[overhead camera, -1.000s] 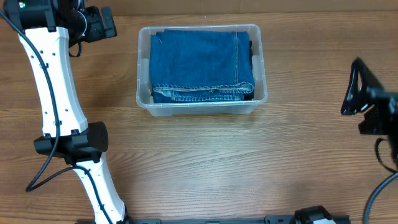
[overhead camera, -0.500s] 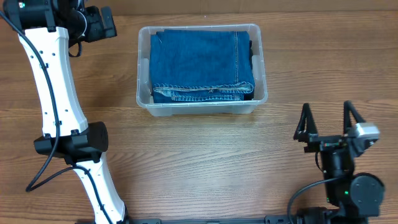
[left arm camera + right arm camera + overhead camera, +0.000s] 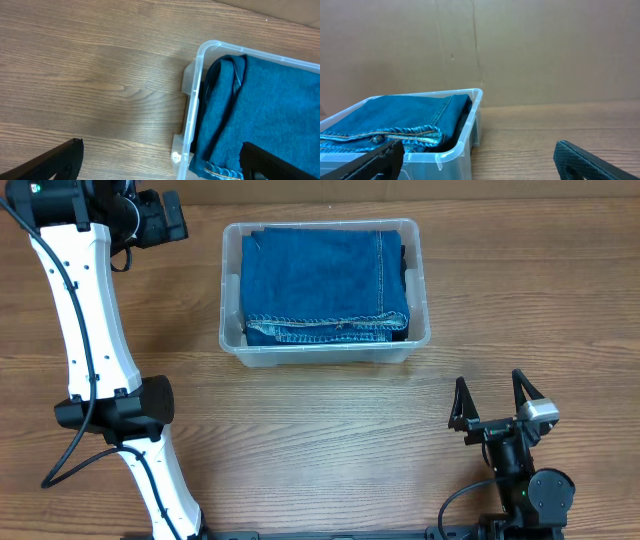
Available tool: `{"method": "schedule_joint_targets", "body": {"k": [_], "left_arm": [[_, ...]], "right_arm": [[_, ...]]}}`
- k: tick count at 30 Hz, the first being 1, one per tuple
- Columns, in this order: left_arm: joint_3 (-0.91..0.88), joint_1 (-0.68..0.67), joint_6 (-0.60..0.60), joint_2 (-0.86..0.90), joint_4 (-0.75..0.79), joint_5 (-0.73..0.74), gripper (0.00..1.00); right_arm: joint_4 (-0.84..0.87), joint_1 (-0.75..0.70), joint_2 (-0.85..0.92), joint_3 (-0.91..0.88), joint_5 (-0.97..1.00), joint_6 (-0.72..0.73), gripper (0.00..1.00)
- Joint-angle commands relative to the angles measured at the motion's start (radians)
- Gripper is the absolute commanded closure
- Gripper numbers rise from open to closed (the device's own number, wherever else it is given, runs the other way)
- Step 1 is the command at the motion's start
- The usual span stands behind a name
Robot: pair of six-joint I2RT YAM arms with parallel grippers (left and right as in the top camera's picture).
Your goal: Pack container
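Wood table (image 3: pixel 330 445), cardboard wall (image 3: pixel 530 50) behind. I see container (image 3: pixel 320 357) at far centre, folded blue jeans (image 3: pixel 320 275) filling it. Left gripper (image 3: pixel 172 217) spread, empty, near container's far-left corner (not touching). Right gripper (image 3: pixel 490 398) spread, empty, near front edge, apart from container.

Prob. a robot lab or test bench, not a home: bare wood-look counter (image 3: pixel 330 430), plain cardboard wall (image 3: pixel 530 50) behind, white robot arm (image 3: pixel 85 310) fixed at the edge.

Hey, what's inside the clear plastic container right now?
Folded blue jeans fill the container, with the hem stitching visible. Anything beneath the denim is hidden.
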Motion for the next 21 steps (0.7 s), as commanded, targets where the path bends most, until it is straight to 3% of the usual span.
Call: {"method": "schedule_joint_targets", "body": {"k": [1, 21], "left_arm": [[0.000, -0.002, -0.006, 0.007, 0.000, 0.003, 0.00], [0.000, -0.002, -0.006, 0.007, 0.000, 0.003, 0.00]], "right_arm": [[-0.034, -0.007, -0.021, -0.005, 0.034, -0.003, 0.00], [-0.087, -0.006, -0.018, -0.045, 0.080, -0.003, 0.00]]}}
